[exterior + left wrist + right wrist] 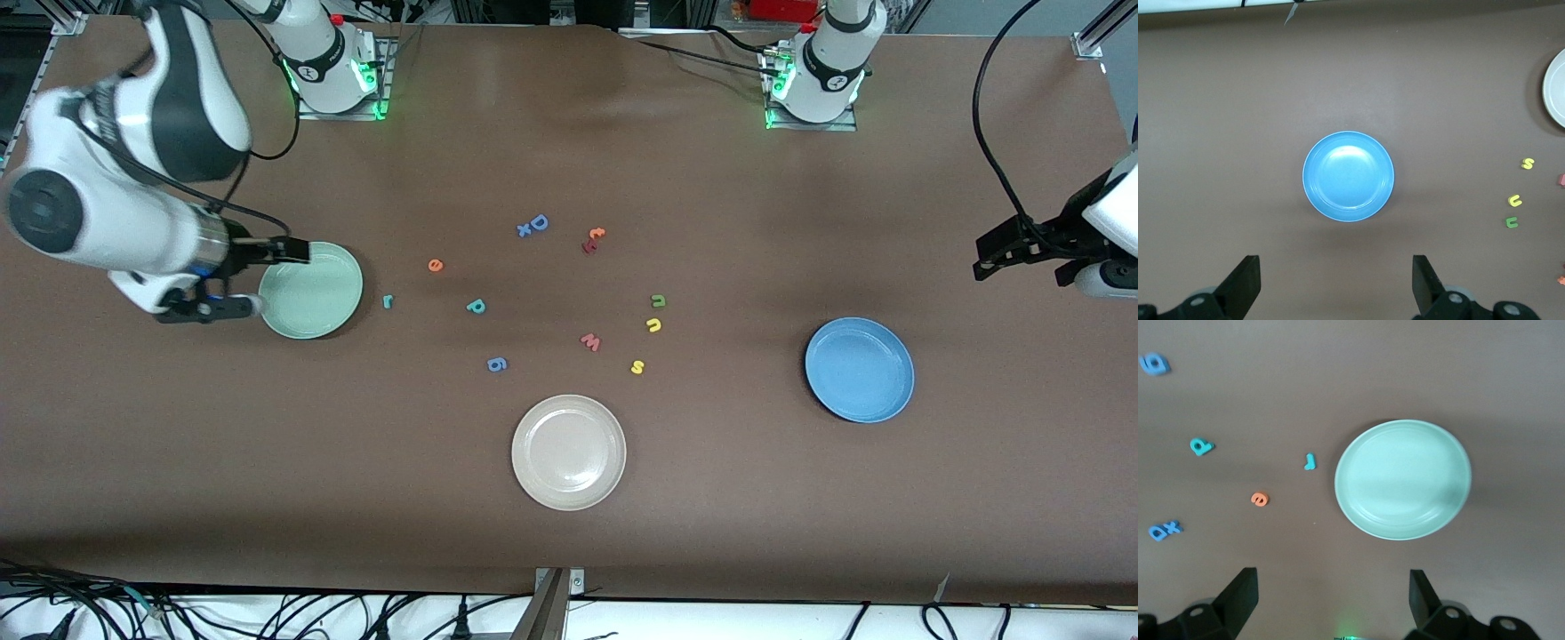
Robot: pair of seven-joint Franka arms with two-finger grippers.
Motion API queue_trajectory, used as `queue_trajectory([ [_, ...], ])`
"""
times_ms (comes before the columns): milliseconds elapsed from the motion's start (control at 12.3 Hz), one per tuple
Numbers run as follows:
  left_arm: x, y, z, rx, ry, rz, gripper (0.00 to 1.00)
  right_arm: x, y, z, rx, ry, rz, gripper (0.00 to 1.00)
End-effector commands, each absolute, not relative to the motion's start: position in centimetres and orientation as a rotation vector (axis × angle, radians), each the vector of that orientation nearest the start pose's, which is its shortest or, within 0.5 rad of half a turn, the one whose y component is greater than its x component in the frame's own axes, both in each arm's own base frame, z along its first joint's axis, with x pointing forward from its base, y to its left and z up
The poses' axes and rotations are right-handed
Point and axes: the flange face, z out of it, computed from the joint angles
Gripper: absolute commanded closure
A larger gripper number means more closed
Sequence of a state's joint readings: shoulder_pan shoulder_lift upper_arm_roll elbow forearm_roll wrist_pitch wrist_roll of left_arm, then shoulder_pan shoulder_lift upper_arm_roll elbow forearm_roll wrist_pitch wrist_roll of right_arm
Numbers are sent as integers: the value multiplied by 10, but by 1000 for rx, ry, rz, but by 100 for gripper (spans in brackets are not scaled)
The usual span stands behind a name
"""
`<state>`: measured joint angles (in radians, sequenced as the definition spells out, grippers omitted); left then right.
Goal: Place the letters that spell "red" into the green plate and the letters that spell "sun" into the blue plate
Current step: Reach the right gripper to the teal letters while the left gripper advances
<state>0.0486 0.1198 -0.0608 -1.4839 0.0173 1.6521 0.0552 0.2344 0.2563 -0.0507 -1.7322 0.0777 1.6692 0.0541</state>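
The empty green plate [311,291] [1403,479] lies toward the right arm's end of the table. Beside it are the teal "r" [388,301] [1310,461], orange "e" [435,265] [1259,499] and teal "p" [476,306] [1201,446]. The empty blue plate [859,369] [1348,176] lies toward the left arm's end. The yellow "s" [637,366] [1527,163], yellow "u" [653,325] [1515,200] and green "n" [658,301] [1511,222] lie mid-table. My right gripper [284,278] [1331,577] hangs open over the green plate's edge. My left gripper [1022,262] [1335,263] hangs open, empty, over bare table near the blue plate.
A beige-white plate [569,452] [1557,87] sits nearest the front camera. Other letters lie mid-table: a blue "g" [497,364], a red "w" [590,341], a blue "D" with a small "x" [533,225], and a red-orange pair [593,238].
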Motion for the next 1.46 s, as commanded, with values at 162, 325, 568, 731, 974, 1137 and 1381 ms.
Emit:
queue_trajectory([
  [162, 587, -6, 612, -3130, 106, -118, 0, 556, 191, 343, -3097, -130, 468, 0],
  [325, 587, -6, 611, -3129, 111, -118, 0, 545, 221, 319, -3102, -9, 307, 0],
  [568, 590, -15, 604, -3129, 135, -118, 0, 531, 261, 287, -3086, 118, 174, 0],
  [731, 590, -14, 589, -3131, 138, -75, 0, 521, 297, 267, -3082, 200, 125, 0],
  [974, 588, -39, 558, -3136, 201, -32, 0, 518, 312, 236, -3058, 373, 93, 1],
  [1137, 587, -51, 536, -3134, 233, -4, 0, 520, 314, 220, -3035, 505, 84, 7],
  [1381, 582, -51, 513, -3143, 246, 67, 0, 517, 326, 199, -3017, 667, 121, 13],
])
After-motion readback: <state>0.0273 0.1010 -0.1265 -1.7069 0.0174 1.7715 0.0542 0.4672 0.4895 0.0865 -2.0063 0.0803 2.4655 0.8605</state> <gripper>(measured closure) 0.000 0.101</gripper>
